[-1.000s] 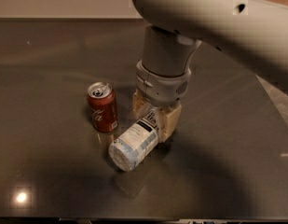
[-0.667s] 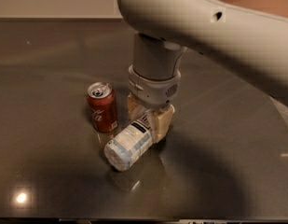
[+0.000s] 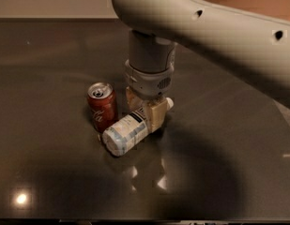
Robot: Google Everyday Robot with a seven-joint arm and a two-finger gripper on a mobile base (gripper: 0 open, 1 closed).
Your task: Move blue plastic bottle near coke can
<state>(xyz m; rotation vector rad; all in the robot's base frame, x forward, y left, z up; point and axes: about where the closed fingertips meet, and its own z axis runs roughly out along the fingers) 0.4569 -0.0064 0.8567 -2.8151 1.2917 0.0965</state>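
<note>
The blue plastic bottle [image 3: 127, 133] lies tilted on the dark table, its base toward me and its white cap [image 3: 169, 103] pointing back right. The red coke can [image 3: 102, 106] stands upright just left of it, almost touching. My gripper [image 3: 145, 108] comes straight down from the big grey arm and its tan fingers [image 3: 155, 116] sit on either side of the bottle's upper half, opening. The bottle's neck is partly hidden behind the fingers.
The dark glossy table [image 3: 50, 172] spreads all around, with lamp reflections at the front left. The thick grey arm [image 3: 205, 27] crosses the upper right of the view. The table's far edge meets a pale wall at the top.
My gripper has carried the bottle a little left and farther back, so its base now lies right beside the coke can. The can has not moved.
</note>
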